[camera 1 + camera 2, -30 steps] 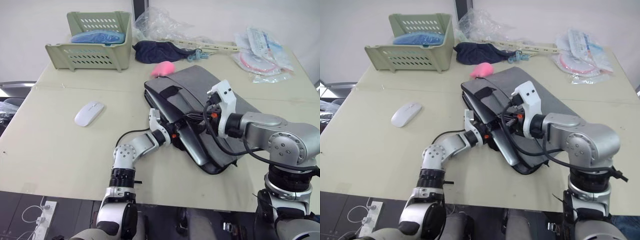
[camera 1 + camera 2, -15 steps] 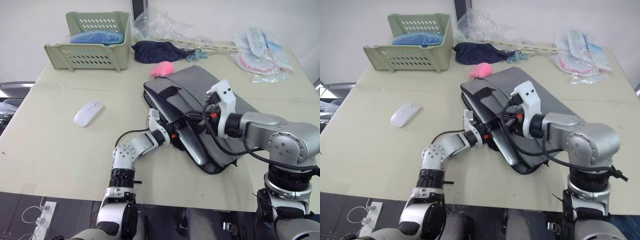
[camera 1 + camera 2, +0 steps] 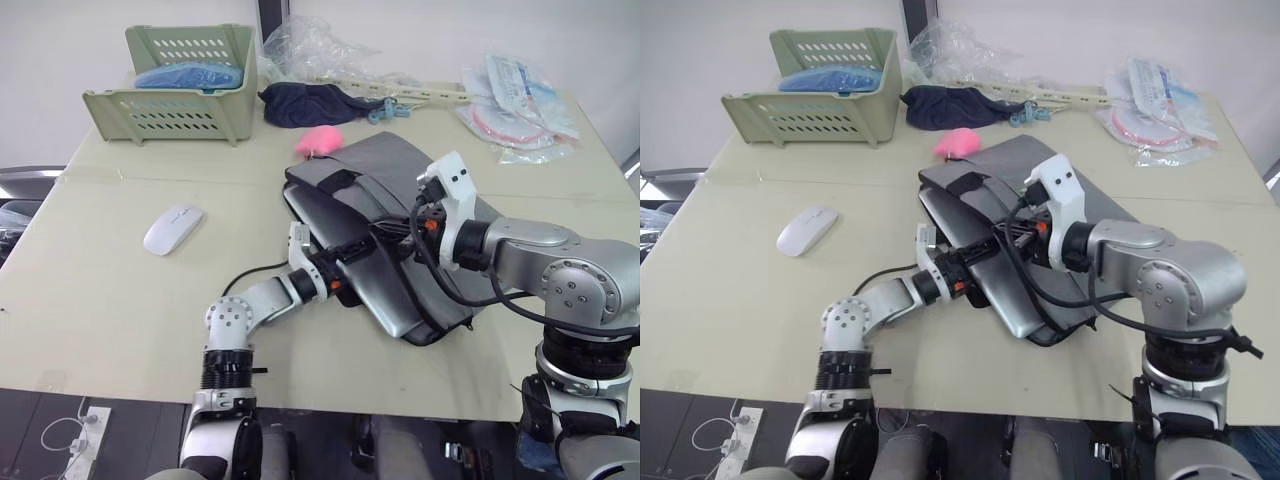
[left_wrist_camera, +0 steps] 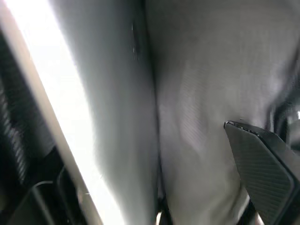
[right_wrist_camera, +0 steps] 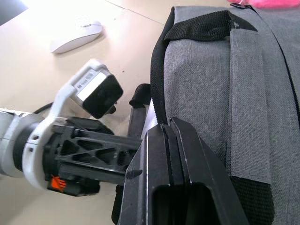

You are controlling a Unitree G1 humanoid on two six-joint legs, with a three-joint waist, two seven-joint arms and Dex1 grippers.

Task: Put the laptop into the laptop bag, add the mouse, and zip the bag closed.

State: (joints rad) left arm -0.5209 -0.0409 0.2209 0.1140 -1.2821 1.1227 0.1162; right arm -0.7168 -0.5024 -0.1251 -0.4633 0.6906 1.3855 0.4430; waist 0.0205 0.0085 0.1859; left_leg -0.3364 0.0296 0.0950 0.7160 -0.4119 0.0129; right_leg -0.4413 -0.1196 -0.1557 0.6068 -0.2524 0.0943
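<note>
On the beige table (image 3: pixel 120 300), seen from the head cameras and both wrists:
Laptop bag (image 3: pixel 400 175): grey fabric with black trim and straps, lying at an angle in the middle of the table, its open edge turned toward the robot.
Laptop (image 3: pixel 385 295): silver, partly inside the bag's mouth, its near long edge and a rounded corner sticking out toward the robot.
Left gripper (image 3: pixel 345 265): at the bag's open edge, black fingers (image 4: pixel 262 164) against the laptop and grey fabric; whether they are apart or together cannot be told.
Right gripper (image 5: pixel 164 129): black fingers pressed together on the black trim at the bag's opening, just beside the left gripper.
Mouse (image 3: pixel 172 228): white, oval, lying alone on the table on the robot's left, well apart from the bag.
Pink fluffy lump (image 3: pixel 318 143): touching the bag's far corner.
Dark navy cloth (image 3: pixel 310 102): bundled behind the pink lump.
Green basket (image 3: pixel 170 105): slotted plastic at the far left, blue item inside.
Clear plastic packets (image 3: pixel 515 95): at the far right.
Writing: a small white label on the left wrist housing (image 5: pixel 91 86) carries print too small to read; nothing else is legible.
</note>
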